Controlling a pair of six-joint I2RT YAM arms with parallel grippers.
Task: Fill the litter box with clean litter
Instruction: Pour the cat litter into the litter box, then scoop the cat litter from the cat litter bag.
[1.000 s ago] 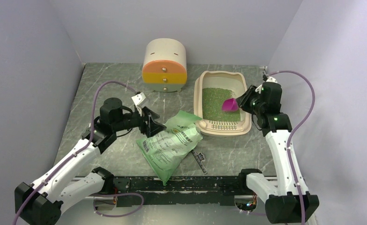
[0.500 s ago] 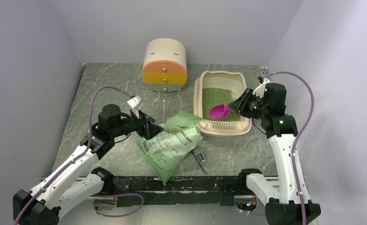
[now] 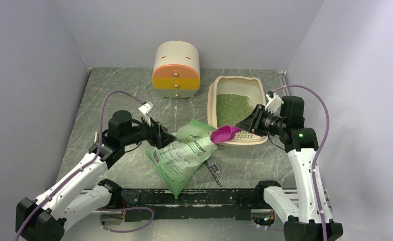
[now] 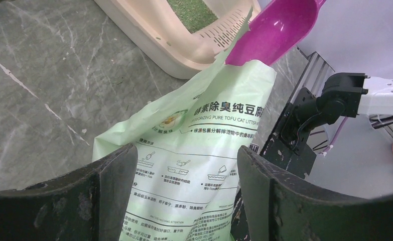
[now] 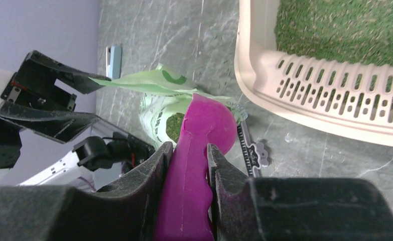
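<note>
Most of the clean litter (image 3: 232, 106) lies as loose, light grit in the litter box (image 3: 237, 79), just beyond the right gripper (image 5: 189, 150). It would likely spill freely and cannot be pinched, so the magenta scoop (image 3: 226, 133), clamped by its handle in that gripper, must carry it. More shows inside the limp green bag (image 4: 194, 150) at the scoop's tip. The left gripper (image 4: 184, 165) stands wide open just short of the bag. The marbled tabletop (image 3: 119, 83) looks smooth, and the walls (image 3: 33, 60) are close.
</note>
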